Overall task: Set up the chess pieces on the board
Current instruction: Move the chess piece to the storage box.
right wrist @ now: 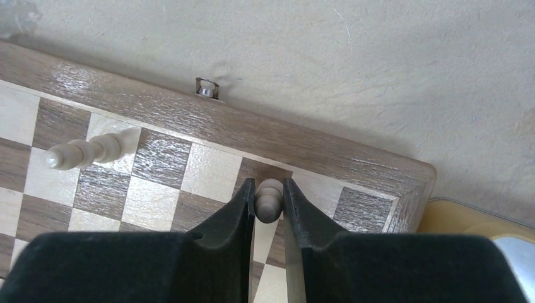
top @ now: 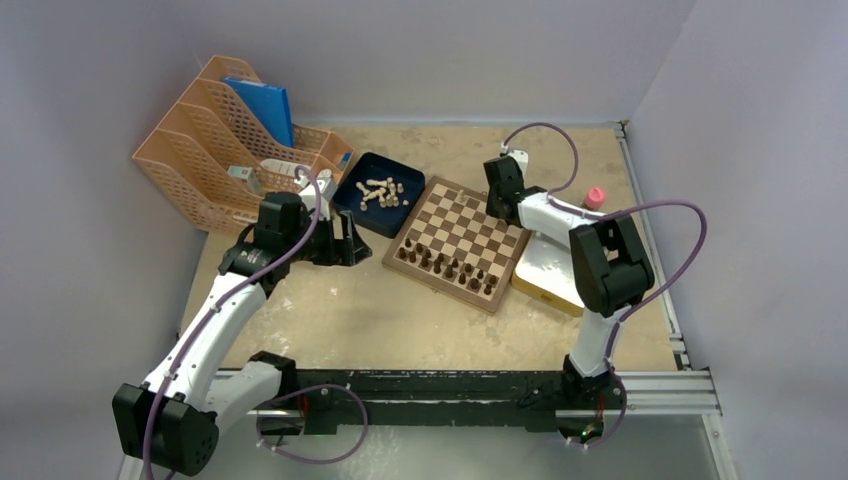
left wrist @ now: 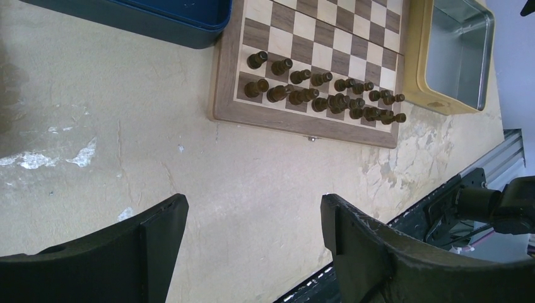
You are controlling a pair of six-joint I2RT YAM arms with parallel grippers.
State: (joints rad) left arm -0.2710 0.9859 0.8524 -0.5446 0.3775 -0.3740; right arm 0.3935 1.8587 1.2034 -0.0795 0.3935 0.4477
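The right gripper (right wrist: 268, 187) clamps a pale chess piece (right wrist: 269, 207) between its fingers at the board (right wrist: 208, 123) edge; the left gripper (left wrist: 253, 205) hangs released, the board ahead of it.

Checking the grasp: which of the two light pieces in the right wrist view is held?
The short round-headed piece, pinched between the right fingers near a corner of the board. The other, longer piece sits untouched to its left.

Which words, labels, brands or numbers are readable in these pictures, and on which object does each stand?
None is readable.
The board frame carries no letters or numbers; the tin and the blue tray are plain.
A white item in the orange file rack is too small to tell.
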